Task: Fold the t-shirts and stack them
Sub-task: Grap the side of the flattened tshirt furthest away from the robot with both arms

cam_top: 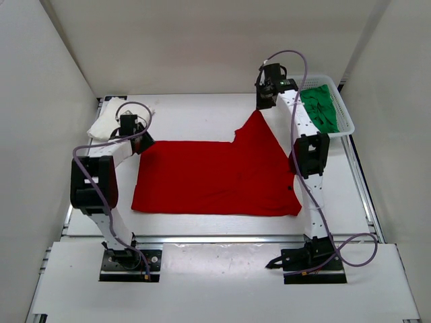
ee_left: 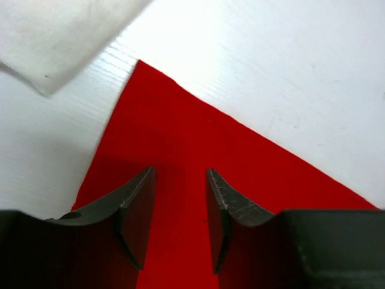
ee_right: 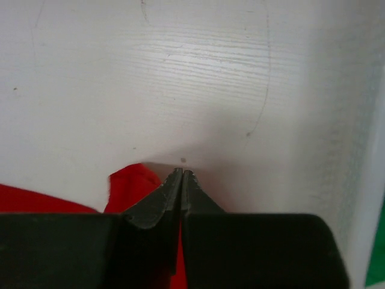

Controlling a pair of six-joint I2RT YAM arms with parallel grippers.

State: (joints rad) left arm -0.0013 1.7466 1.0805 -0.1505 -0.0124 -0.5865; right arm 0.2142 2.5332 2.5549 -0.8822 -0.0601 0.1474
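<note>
Across the white surface [cam_top: 202,111] lies the bright red cloth t-shirt [cam_top: 215,178], spread flat. The right end effector [ee_right: 181,174] pinches its far-right corner into a peak; the left end effector [ee_left: 180,173], jaws apart, hangs over the far-left corner. Folding likely starts once it closes on cloth.

Right gripper [ee_right: 181,174]: two dark, matte fingers at bottom centre, tips pressed tight together.
Bright red soft cloth t-shirt [ee_right: 131,191]: pinched between those fingers; a small fold peaks just left of the tips, with more red along the lower left edge.
White wood-grain table top [ee_right: 180,78]: fills the upper picture, with faint thin curved marks and a few dark specks.
Right edge: blurred pale strip [ee_right: 368,150], too soft to identify; small patch of green cloth [ee_right: 377,265] in the bottom corner.
</note>
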